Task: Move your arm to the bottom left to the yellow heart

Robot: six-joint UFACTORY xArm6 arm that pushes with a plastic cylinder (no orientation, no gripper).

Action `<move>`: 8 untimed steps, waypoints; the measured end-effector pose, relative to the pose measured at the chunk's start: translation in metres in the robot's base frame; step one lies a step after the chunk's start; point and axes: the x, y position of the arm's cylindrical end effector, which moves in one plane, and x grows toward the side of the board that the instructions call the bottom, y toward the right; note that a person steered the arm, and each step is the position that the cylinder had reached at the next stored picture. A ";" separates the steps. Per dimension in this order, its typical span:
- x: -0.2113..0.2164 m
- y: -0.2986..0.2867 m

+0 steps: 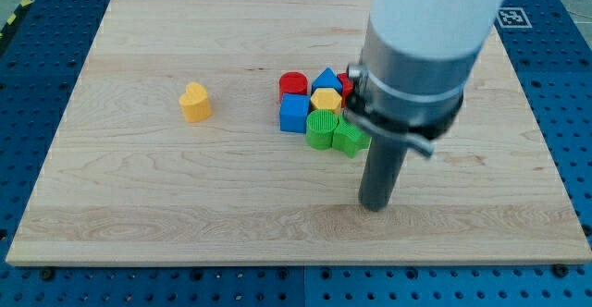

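Note:
The yellow heart (pixel 195 102) stands alone on the left half of the wooden board (pixel 139 196). My tip (pixel 374 204) rests on the board at the lower right of centre, far to the right of the heart and lower in the view. It sits just below and right of a cluster of blocks: a red cylinder (pixel 293 84), a blue triangular block (pixel 326 79), a blue cube (pixel 295 114), a yellow hexagonal block (pixel 326 101) and two green blocks (pixel 322 129) (pixel 350 137). The tip is clear of the green blocks.
The arm's wide grey body (pixel 416 48) hides the board's upper right and part of a red block (pixel 347 87) behind the cluster. Blue perforated table (pixel 573 113) surrounds the board.

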 end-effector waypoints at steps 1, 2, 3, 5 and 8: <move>0.026 -0.030; 0.024 -0.047; 0.025 -0.048; 0.010 -0.119; -0.037 -0.193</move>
